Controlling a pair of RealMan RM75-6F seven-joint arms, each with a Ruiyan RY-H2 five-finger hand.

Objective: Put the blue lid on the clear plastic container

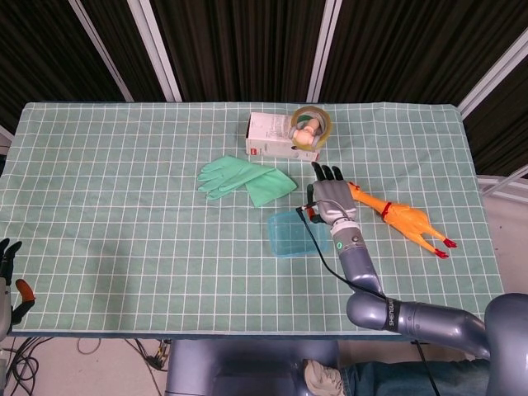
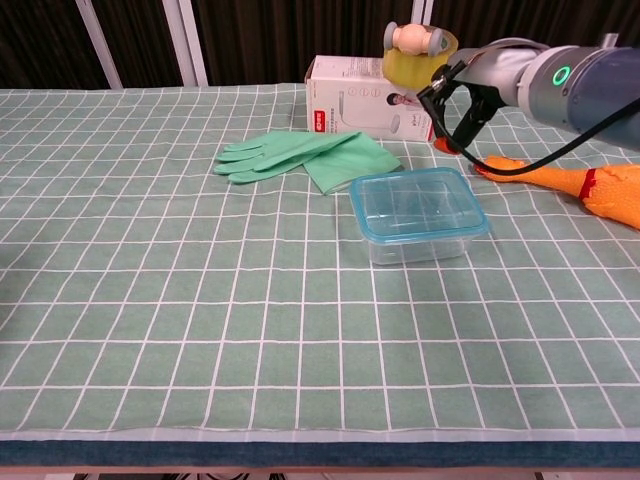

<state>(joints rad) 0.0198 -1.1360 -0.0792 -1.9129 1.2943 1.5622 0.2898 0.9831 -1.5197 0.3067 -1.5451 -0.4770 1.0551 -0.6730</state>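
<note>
The clear plastic container (image 1: 292, 234) stands right of the table's middle, and its blue lid (image 2: 417, 203) lies flat on its rim. My right hand (image 1: 330, 198) hovers just beyond the container's far right corner, fingers stretched out and apart, holding nothing. In the chest view the right hand (image 2: 468, 92) hangs above the table behind the container, clear of it. My left hand (image 1: 8, 276) hovers at the table's near left corner, fingers apart and empty.
A pair of green gloves (image 1: 246, 179) lies left of the container. A white box (image 1: 276, 136) with a yellow tape roll (image 1: 310, 124) on it stands at the back. An orange rubber chicken (image 1: 400, 219) lies to the right.
</note>
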